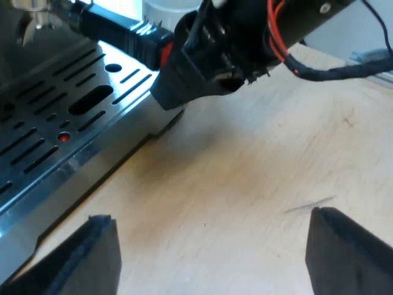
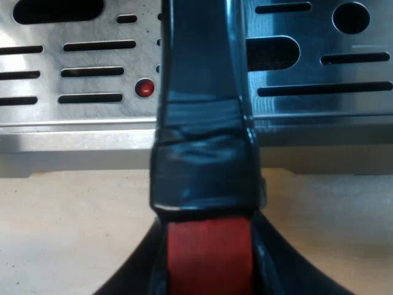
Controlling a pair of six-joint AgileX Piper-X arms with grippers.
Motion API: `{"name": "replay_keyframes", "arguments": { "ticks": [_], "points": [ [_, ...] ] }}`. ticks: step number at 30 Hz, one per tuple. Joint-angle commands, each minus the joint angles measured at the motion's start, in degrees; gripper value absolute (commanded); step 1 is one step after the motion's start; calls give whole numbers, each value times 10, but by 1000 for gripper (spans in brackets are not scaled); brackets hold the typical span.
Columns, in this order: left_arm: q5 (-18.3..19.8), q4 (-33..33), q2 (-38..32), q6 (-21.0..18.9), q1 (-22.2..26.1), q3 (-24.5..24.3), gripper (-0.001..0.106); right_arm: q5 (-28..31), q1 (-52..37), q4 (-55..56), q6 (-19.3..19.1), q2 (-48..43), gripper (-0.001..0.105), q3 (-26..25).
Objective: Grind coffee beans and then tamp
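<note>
The holder's dark handle [image 2: 206,123] runs out over the espresso machine's slotted metal drip tray [image 2: 319,80], and its red end [image 2: 209,255] sits between the fingers of my right gripper [image 2: 209,270], which is shut on it. From the left wrist view, the right gripper [image 1: 202,61] grips the same handle [image 1: 116,27] just above the tray's edge [image 1: 55,123], with a bit of the red end [image 1: 166,54] showing. My left gripper [image 1: 212,224] hangs open over the bare wooden table [image 1: 245,166], a short way off the tray, with nothing between its fingers.
A small red dot [image 1: 64,137] sits among the tray's slots [image 2: 144,87]. The wooden tabletop [image 2: 61,215] stretches out beside the machine's base. A white object [image 1: 172,9] stands beyond the right gripper.
</note>
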Motion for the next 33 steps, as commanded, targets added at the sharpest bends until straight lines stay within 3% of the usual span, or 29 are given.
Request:
{"name": "replay_keyframes", "arguments": {
  "ticks": [1,26,33],
  "points": [
    [10,-16,-1,-11,-2,-2,65,-13,0,-9,-11,0,0,-4],
    [10,-30,-1,-20,-2,-2,65,-7,19,55,1,-26,0,-4],
    [10,-30,-1,-20,-2,-2,65,23,48,55,6,-44,0,-4]
  ]
}}
